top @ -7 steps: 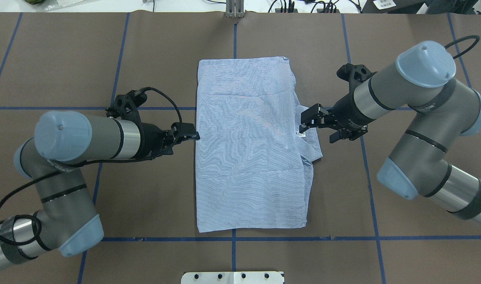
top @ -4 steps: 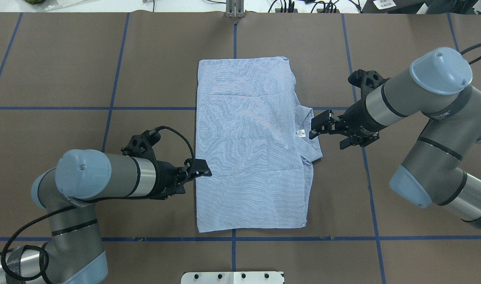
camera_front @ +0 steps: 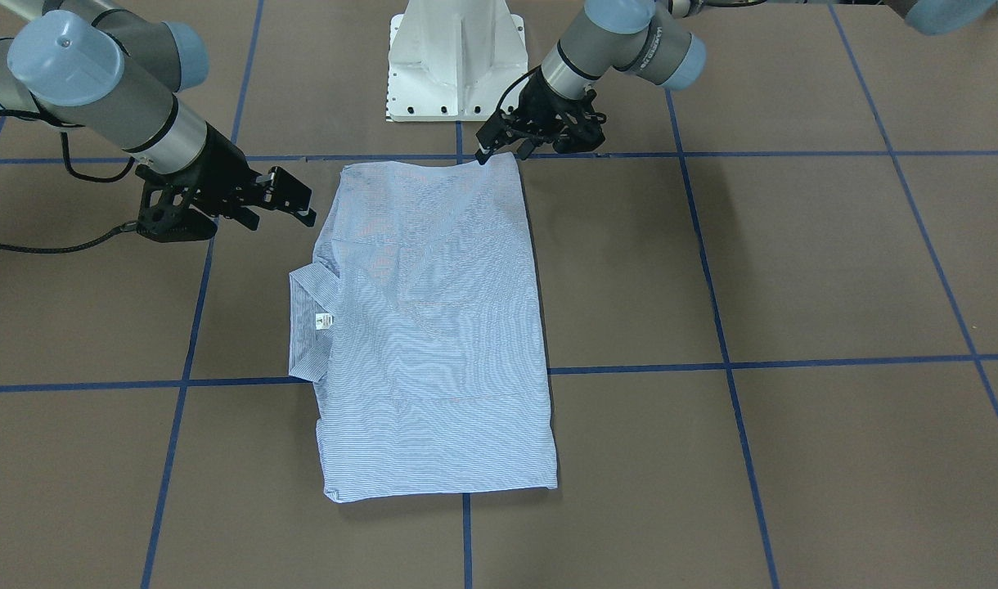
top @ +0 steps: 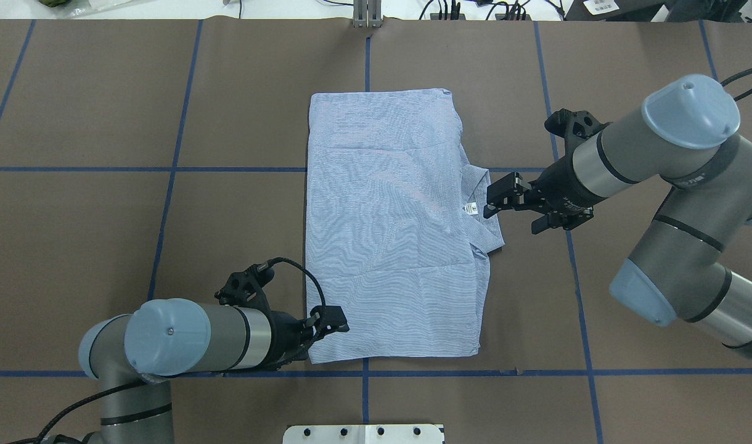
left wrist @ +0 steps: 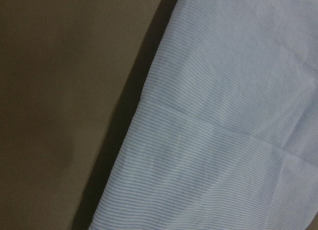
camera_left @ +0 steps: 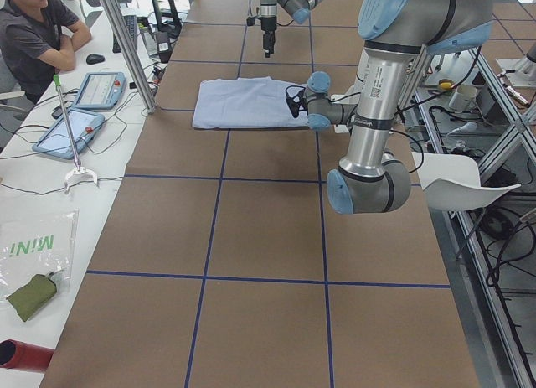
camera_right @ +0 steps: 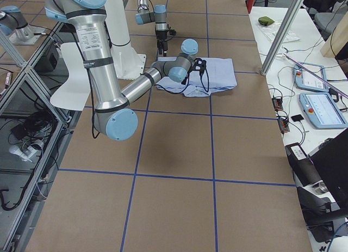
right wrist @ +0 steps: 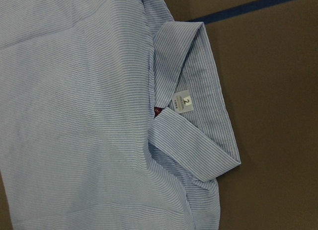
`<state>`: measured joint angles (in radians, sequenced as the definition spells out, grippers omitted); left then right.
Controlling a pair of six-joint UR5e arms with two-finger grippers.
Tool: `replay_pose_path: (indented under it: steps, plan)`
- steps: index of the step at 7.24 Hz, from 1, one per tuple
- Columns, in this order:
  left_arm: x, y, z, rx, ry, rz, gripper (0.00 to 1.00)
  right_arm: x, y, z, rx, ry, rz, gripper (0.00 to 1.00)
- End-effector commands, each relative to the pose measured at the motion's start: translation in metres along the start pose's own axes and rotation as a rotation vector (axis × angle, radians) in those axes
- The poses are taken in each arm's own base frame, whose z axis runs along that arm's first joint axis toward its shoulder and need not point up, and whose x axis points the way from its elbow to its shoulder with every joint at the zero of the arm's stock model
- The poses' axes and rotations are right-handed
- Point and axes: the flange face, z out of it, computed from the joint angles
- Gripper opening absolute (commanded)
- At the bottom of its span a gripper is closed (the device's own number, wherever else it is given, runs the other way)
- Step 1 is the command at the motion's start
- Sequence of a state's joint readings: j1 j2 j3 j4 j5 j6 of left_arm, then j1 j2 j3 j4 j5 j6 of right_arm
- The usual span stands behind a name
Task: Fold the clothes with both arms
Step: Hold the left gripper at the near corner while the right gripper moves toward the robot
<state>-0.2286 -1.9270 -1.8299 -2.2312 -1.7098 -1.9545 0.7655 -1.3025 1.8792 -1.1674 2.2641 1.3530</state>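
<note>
The clothes are one light blue striped shirt, folded into a flat rectangle in the middle of the table. Its collar with a small white label sticks out on the right side and fills the right wrist view. My left gripper hovers at the shirt's near left corner, apparently open and holding nothing. The left wrist view shows only the shirt's edge on the brown mat. My right gripper stands just beside the collar, open and empty.
The brown table mat is crossed by blue tape lines. The robot's white pedestal base stands at the near table edge. A person sits at a side bench with tablets beyond the far edge.
My left arm has swept along the shirt's left edge from its middle to the near corner. My right gripper drew back slightly from the collar, then held still.
</note>
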Motion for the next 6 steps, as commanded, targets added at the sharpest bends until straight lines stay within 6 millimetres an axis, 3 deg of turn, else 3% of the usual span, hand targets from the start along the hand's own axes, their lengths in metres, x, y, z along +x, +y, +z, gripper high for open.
replay_pose_path:
  steps: [1,6]
  plan:
    - [-0.0082,0.013,0.0112,0.003,-0.039,-0.001,0.99,-0.0024,0.002,-0.0028,0.0,-0.007,-0.006,1.0]
    - [-0.0078,0.0051,0.0154,0.047,-0.062,-0.006,0.94,-0.0039,0.0028,-0.0039,-0.001,-0.009,-0.007,1.0]
